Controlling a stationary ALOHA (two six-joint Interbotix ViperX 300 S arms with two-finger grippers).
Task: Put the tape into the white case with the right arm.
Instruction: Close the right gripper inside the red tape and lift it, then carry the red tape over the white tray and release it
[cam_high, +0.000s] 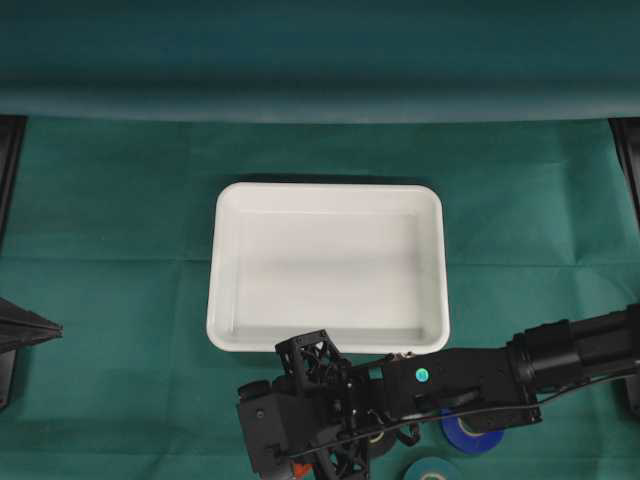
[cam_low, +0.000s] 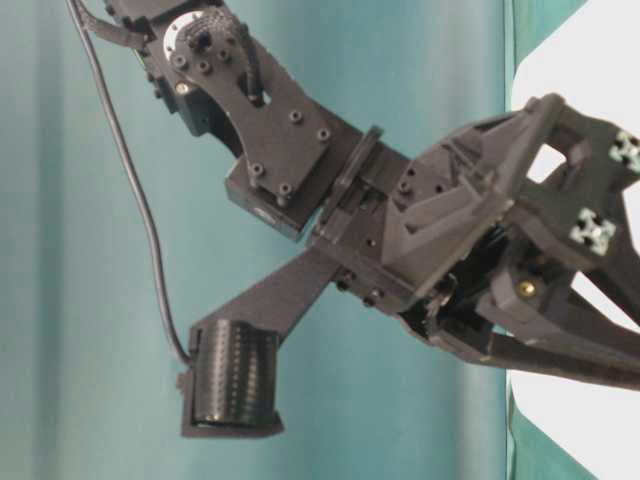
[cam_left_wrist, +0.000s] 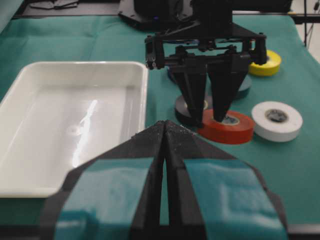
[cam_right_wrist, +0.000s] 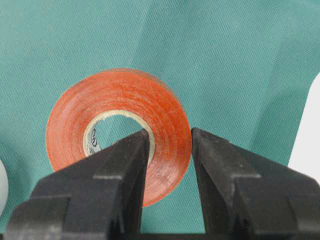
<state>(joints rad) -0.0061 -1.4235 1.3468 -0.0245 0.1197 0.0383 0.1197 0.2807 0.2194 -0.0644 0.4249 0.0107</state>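
Case (cam_high: 328, 268) sits bare while right hand (cam_right_wrist: 170, 142) pinches orange tape (cam_right_wrist: 118, 131).

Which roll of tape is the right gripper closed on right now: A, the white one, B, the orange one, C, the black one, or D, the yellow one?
B: in the right wrist view the right gripper pinches the wall of the orange roll, one finger inside its core and one outside.
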